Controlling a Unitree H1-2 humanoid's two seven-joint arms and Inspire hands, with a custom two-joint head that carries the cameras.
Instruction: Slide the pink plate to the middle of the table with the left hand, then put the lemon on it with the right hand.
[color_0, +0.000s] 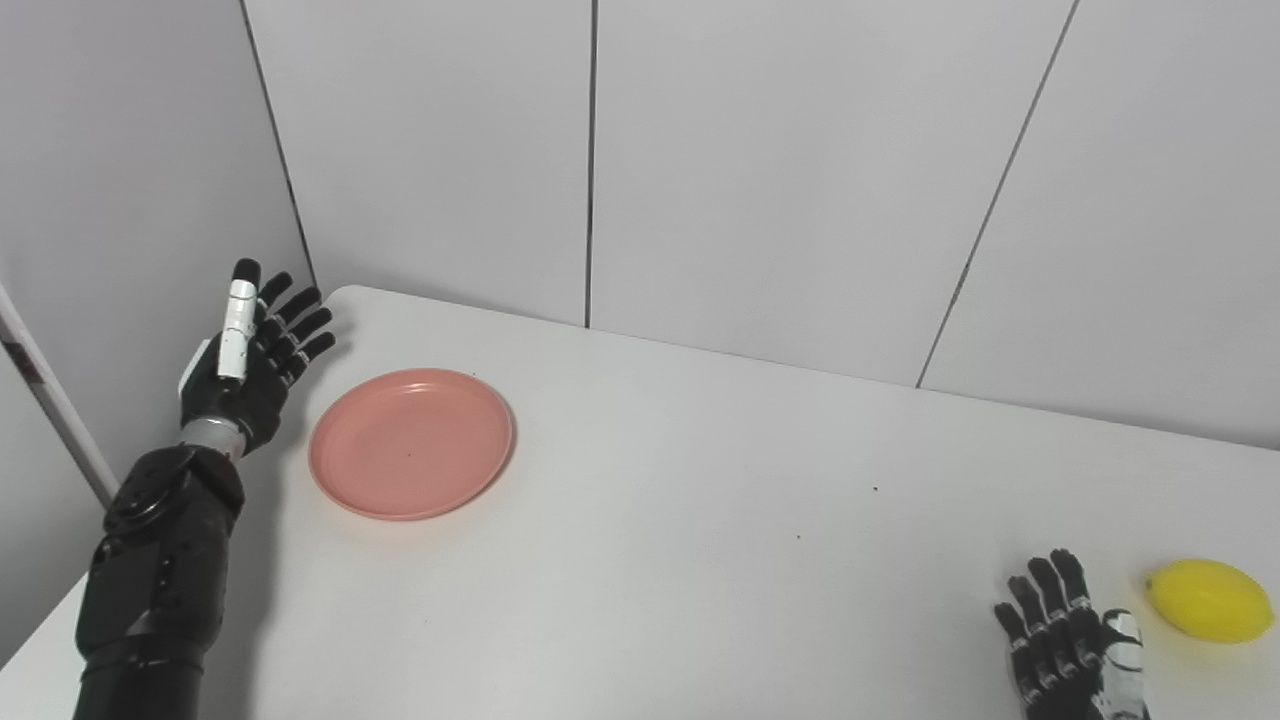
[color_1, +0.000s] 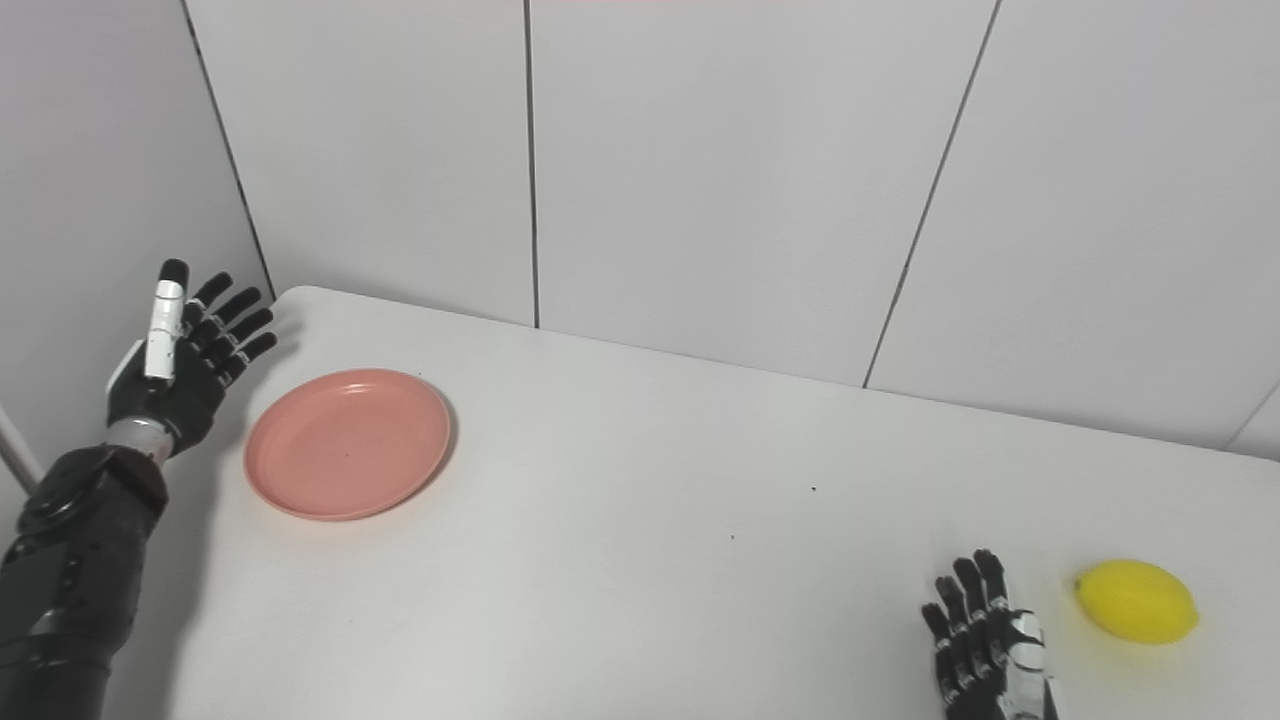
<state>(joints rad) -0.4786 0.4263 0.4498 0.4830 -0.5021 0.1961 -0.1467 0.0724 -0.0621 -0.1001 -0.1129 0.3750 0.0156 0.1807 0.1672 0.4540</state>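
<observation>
A pink plate (color_0: 411, 441) lies flat on the white table (color_0: 700, 520), toward its far left corner. My left hand (color_0: 250, 355) is raised just left of the plate, open, fingers spread and apart from the rim. A yellow lemon (color_0: 1210, 600) rests near the table's right front. My right hand (color_0: 1070, 640) sits low at the bottom edge, a little left of the lemon, open, fingers pointing away and touching nothing. The same plate (color_1: 347, 443), lemon (color_1: 1138, 601), left hand (color_1: 185, 350) and right hand (color_1: 985, 645) show in the right eye view.
Grey panelled walls (color_0: 760, 170) close the table's far side and left side. The table's rounded far-left corner (color_0: 340, 295) lies right beside my left hand. A few small dark specks (color_0: 876, 489) mark the tabletop between plate and lemon.
</observation>
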